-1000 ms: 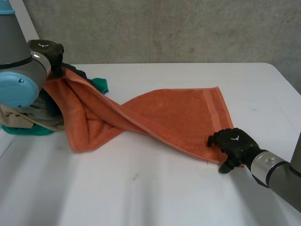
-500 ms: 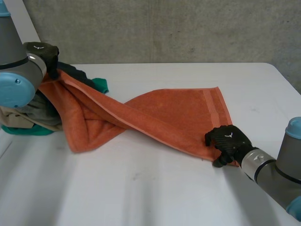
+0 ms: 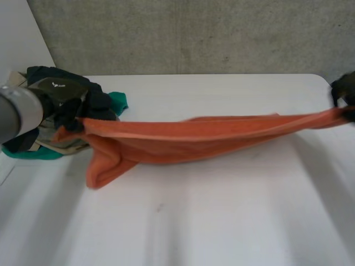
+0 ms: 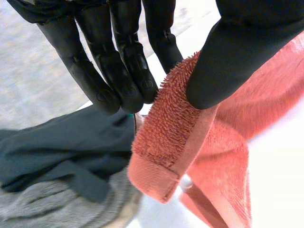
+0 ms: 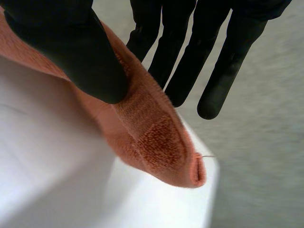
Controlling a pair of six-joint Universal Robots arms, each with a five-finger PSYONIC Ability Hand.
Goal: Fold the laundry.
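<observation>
An orange towel (image 3: 194, 136) hangs stretched in a long band above the white table (image 3: 222, 216). My left hand (image 3: 55, 91) holds its left end over the laundry pile. In the left wrist view the thumb (image 4: 232, 52) pinches a hemmed corner of the towel (image 4: 171, 137) against the fingers (image 4: 128, 61). My right hand (image 3: 345, 88) holds the other end at the table's right edge. There the thumb (image 5: 71, 42) presses the towel corner (image 5: 152, 137) against the fingers (image 5: 175, 57). A bunched lower part of the towel (image 3: 102, 169) sags down to the table at the left.
A pile of laundry (image 3: 33, 147) lies at the table's left edge, with dark, green (image 3: 117, 101) and beige pieces. Under my left hand lie a dark garment (image 4: 57, 152) and a grey one (image 4: 57, 209). A concrete wall (image 3: 194, 33) stands behind the table.
My right hand closed on the towel's near right corner and lifted it up and far to the right. The towel, lying twisted on the table before, now hangs taut between both hands.
</observation>
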